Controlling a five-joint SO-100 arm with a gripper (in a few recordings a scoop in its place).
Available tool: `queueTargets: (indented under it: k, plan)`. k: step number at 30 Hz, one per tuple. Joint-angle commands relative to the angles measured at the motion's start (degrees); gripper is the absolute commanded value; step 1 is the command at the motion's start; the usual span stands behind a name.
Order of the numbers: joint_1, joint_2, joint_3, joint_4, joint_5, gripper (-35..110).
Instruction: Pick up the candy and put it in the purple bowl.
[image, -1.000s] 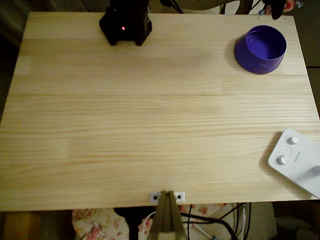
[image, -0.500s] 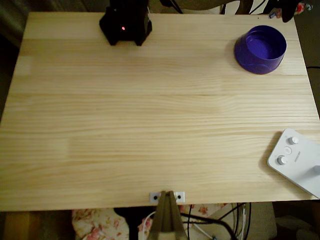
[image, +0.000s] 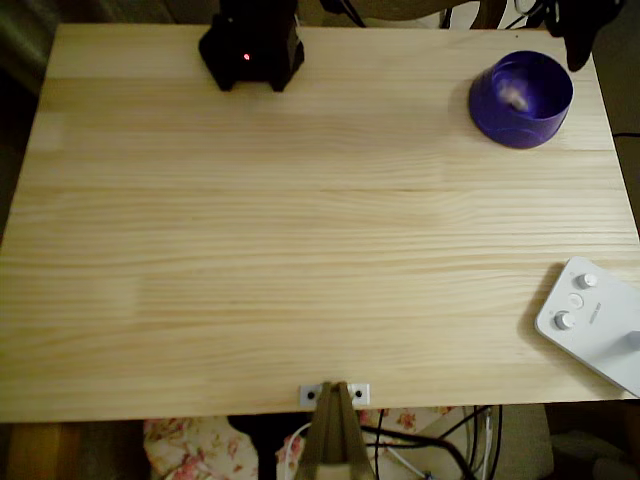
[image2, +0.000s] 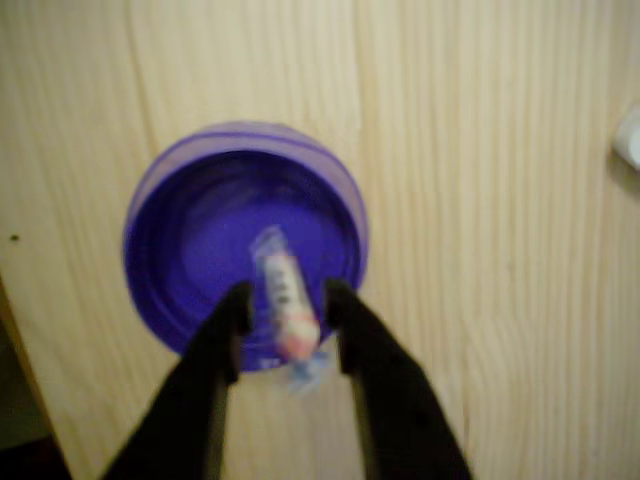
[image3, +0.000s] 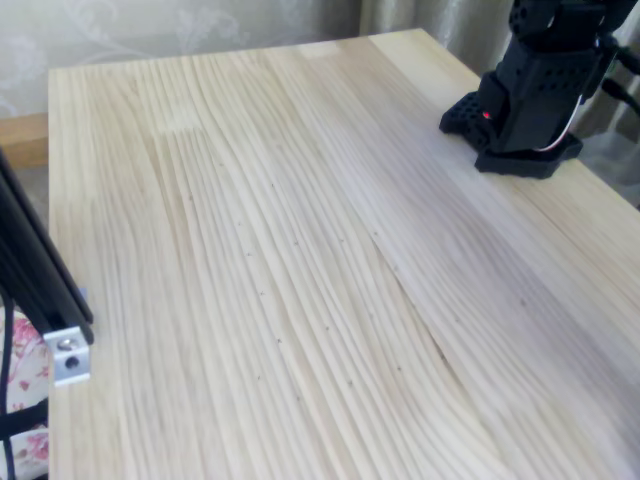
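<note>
The purple bowl (image: 521, 100) stands at the table's far right corner in the overhead view. A blurred whitish candy (image: 515, 95) shows inside it. In the wrist view the candy (image2: 283, 295), pinkish with dark marks and a bluish twisted end, hangs blurred between my black fingers (image2: 225, 330) without touching either. My gripper (image2: 285, 300) is open, at the bowl's (image2: 190, 230) far right rim. From overhead the gripper (image: 577, 45) is a dark shape just beyond the bowl's right edge.
The arm's black base (image: 251, 48) sits at the table's far edge, also seen in the fixed view (image3: 528, 95). A white device with round knobs (image: 592, 322) lies at the right front corner. A metal bracket (image: 334, 394) is clamped to the front edge.
The gripper has come further in over the bowl's right side. The bowl was empty in the earlier frames; now the blurred candy shows inside it.
</note>
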Motion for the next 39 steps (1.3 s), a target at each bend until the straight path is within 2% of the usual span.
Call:
queueTargets:
  k: [1, 11, 14, 21, 30, 39]
  plan:
    - [-0.97, 2.72, -0.97, -0.97, -0.97, 13]
    - [-0.62, 3.87, -2.55, 1.41, -0.7, 13]
    - [0.44, 5.27, -2.11, 2.55, -1.49, -1]
    - [5.27, 11.43, -1.23, 7.82, -2.72, -1]
    - [15.82, 27.07, 11.16, 14.06, -9.32, -1]
    - [33.75, 43.15, 25.22, 18.9, -23.91, -1]
